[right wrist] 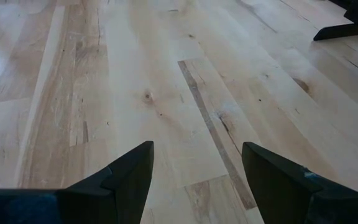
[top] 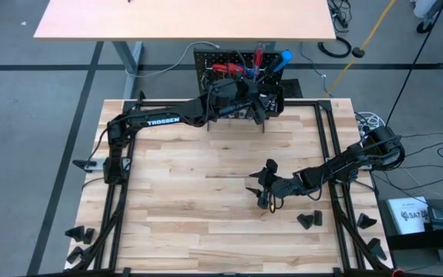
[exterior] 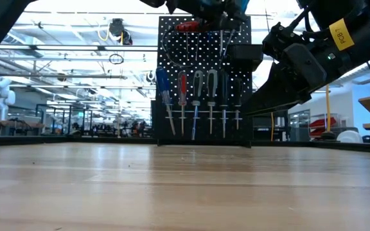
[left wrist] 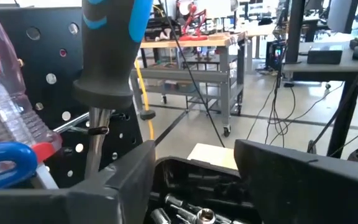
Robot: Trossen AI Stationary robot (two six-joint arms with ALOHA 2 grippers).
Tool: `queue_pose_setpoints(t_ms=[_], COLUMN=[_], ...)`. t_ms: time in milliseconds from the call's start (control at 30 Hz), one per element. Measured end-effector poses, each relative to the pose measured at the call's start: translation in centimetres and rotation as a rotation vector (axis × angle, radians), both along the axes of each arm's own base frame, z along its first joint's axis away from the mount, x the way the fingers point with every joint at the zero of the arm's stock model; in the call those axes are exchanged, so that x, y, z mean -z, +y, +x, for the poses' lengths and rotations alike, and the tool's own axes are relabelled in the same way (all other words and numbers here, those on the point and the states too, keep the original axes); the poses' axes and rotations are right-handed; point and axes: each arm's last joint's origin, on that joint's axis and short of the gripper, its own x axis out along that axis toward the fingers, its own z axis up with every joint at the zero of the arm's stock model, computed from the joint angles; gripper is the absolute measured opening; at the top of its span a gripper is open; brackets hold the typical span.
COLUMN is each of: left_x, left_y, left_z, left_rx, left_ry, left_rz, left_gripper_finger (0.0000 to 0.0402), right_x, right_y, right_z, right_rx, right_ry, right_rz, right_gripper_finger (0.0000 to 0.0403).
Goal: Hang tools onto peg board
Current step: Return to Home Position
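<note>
1. Find the peg board [exterior: 204, 61] standing upright at the table's [top: 175, 200] far edge. It is beside the left gripper [left wrist: 194, 149], which is up against its top part.
2. Check the hanging tools on the board's front face, below the left gripper. A blue-handled screwdriver [exterior: 162, 82] and a red-handled screwdriver [exterior: 183, 88] hang tip-down side by side at one end of a row of screwdrivers. The red-handled pliers [exterior: 188, 27] sit near the board's top edge.
3. Note the black bin [exterior: 245, 55] fixed to the board's upper part. In the left wrist view it lies just under the left gripper, and the metal bits [left wrist: 194, 214] inside it show between the two fingers.
4. Observe the blue-and-black screwdriver [left wrist: 107, 56] standing upright just beside one finger of the left gripper.
5. Confirm the left gripper's state: its fingers are spread and nothing is held between them.
6. Confirm the right gripper [right wrist: 196, 152]: its fingers are spread and empty. It hangs low over bare wood near the table's middle, well apart from the peg board.
7. Note two black blocks lying near the right gripper, on the side away from the board.
</note>
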Motion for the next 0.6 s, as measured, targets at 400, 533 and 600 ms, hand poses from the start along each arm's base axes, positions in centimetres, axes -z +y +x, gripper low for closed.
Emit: queue_pose_setpoints(t_ms=[400,533,600], left_x=[-3.1,-4.3,-4.8], left_y=[-5.3,-7.4,-8.4], left_z=[-1.4,-2.7,-3.5], left_rx=[0.158,0.205,0.233], left_ry=[0.020,0.072,0.102], left_rz=[0.051,0.057,0.056], left_gripper_finger=[0.0238,0.0239,0.0239], right_x=[0.0,-0.2,-0.8], right_y=[0.0,0.0,0.0], right_z=[0.0,0.0,0.0], right_rx=[-0.001,-0.004,-0.007], right_ry=[0.006,-0.009,-0.043], right_rz=[-0.002,0.006,0.016], right_gripper_finger=[0.0238,0.0238,0.0238])
